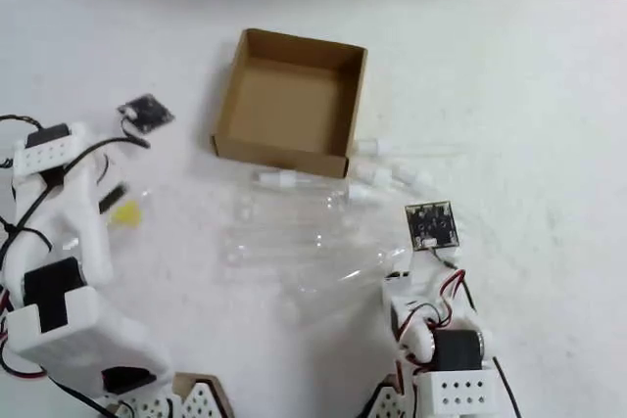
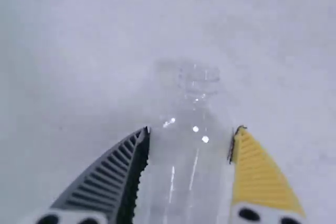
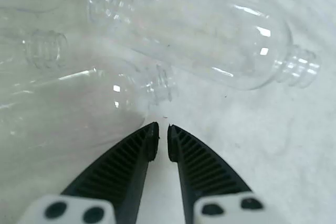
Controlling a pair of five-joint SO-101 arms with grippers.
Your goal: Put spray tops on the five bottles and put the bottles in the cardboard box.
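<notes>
Left claw: the left claw [image 2: 192,130] holds a clear bottle, with its grey finger [image 2: 113,174] on one side and its yellow finger [image 2: 257,171] on the other, both set against the bottle's body.
Held bottle: the held bottle [image 2: 184,179] points away from the wrist, and its threaded neck is bare, with no spray top on it.
Left arm in the high view: it stands at the left side of the counter [image 1: 529,95], the yellow finger [image 1: 125,212] turned toward the middle, well apart from the cardboard box.
Right claw: the right claw [image 3: 159,139] is narrow, its two black fingers almost touching, with nothing between them.
Nearest bottle: the nearest bottle [image 3: 79,108] lies on its side, its open neck just beyond the right claw's tips and apart from them.
Large bottle: the large bottle [image 3: 194,30] lies on its side farther out, its neck bare.
Loose bottles: in the high view the loose bottles [image 1: 294,242] lie together on the counter between the two arms, on the near side of the box.
Spray tops: the spray tops [image 1: 274,180] lie loose on the counter just beside the box's near wall, with more of them off its near right corner [image 1: 402,175].
Cardboard box: the cardboard box [image 1: 284,152] stands open, top up, in the middle of the counter beyond the bottles.
</notes>
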